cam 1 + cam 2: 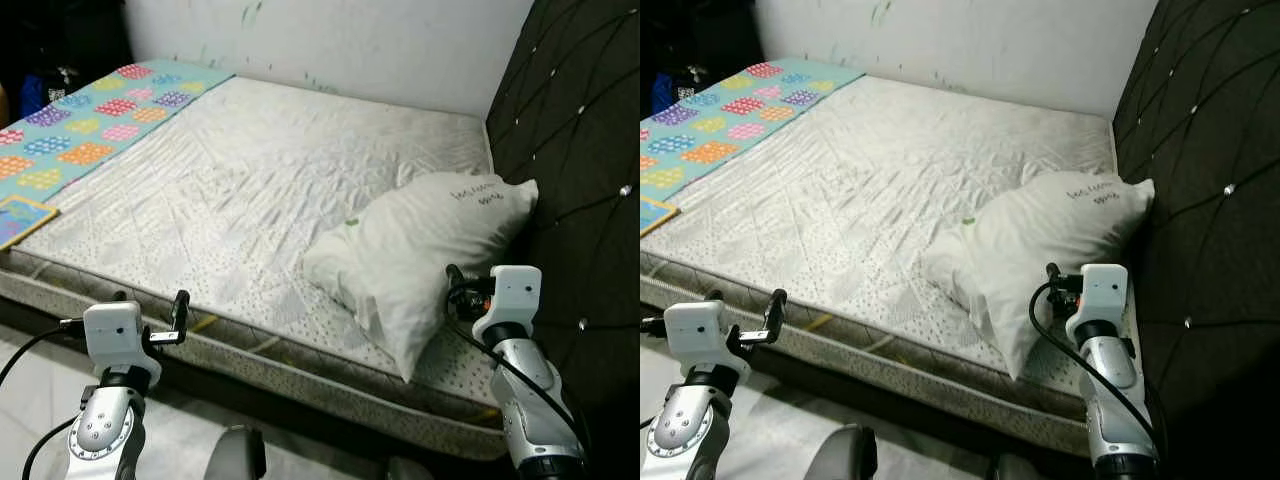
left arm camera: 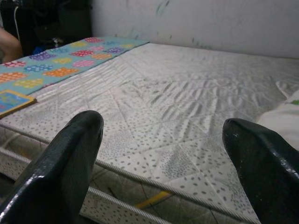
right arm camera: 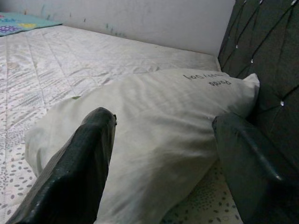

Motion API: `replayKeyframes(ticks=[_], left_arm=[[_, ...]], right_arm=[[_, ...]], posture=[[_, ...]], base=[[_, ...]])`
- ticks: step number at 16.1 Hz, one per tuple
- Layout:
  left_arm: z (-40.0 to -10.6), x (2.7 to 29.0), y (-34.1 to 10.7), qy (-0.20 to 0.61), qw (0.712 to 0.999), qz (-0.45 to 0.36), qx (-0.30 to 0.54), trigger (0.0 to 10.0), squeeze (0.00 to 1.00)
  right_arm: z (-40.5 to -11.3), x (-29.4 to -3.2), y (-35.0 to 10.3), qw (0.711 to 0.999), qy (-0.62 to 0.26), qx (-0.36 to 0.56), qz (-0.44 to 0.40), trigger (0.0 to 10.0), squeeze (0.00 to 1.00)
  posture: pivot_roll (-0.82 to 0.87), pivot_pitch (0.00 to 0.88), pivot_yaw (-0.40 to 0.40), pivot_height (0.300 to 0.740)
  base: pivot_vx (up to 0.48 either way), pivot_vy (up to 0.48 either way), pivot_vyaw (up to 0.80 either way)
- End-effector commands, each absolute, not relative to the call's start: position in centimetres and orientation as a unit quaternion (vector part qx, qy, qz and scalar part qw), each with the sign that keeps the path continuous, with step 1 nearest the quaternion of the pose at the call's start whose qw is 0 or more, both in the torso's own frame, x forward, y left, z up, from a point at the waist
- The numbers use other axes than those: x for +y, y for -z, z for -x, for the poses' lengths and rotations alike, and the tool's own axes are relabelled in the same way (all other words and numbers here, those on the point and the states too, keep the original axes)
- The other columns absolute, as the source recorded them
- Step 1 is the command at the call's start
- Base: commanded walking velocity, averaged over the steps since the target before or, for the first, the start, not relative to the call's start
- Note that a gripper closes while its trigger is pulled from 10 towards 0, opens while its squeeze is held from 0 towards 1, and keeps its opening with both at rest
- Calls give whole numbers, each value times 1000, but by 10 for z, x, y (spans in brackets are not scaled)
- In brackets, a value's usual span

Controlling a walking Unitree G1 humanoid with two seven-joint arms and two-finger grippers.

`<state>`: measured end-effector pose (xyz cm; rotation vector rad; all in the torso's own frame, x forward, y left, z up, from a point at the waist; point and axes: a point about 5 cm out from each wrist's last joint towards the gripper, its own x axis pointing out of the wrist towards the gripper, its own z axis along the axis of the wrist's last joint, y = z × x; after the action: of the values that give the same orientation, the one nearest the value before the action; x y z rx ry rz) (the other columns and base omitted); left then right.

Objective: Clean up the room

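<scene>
A white pillow (image 1: 420,250) with dark writing lies askew on the bare quilted mattress (image 1: 240,170), its far end against the dark tufted headboard (image 1: 585,140). My right gripper (image 1: 460,288) is open at the mattress's near right corner, close to the pillow's near side. In the right wrist view its fingers (image 3: 79,172) stand wide apart with the pillow (image 3: 159,107) just beyond them, held by nothing. My left gripper (image 1: 150,308) is open in front of the mattress's near edge, its fingertips (image 2: 74,154) empty over the piped seam.
A colourful patterned blanket (image 1: 90,120) covers the far left strip of the bed. A flat yellow-edged book (image 1: 20,215) lies on the mattress's left edge. A white wall (image 1: 350,40) runs behind the bed. Pale floor (image 1: 30,360) shows below the bed frame.
</scene>
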<state>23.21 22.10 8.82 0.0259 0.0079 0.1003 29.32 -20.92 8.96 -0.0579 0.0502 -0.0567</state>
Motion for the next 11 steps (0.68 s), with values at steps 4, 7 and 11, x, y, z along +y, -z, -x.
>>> replayKeyframes(ticks=[4, 7, 11], left_arm=[[-314, 149, -68, 39, 989, 112, 89, 10000, 0], [-314, 150, -68, 37, 989, 112, 90, 10000, 0], [-315, 150, -70, 39, 989, 116, 82, 10000, 0]], right_arm=[[-316, -120, -61, 979, -177, 102, -10, 10000, 0], [-316, -120, -61, 979, -177, 102, -11, 10000, 0], [-316, -119, -61, 978, -180, 104, -12, 10000, 0]], posture=[[19, 83, 7, 636], [19, 83, 7, 601], [19, 89, 5, 583]], base=[[0, 0, 0], [0, 0, 0], [0, 0, 0]])
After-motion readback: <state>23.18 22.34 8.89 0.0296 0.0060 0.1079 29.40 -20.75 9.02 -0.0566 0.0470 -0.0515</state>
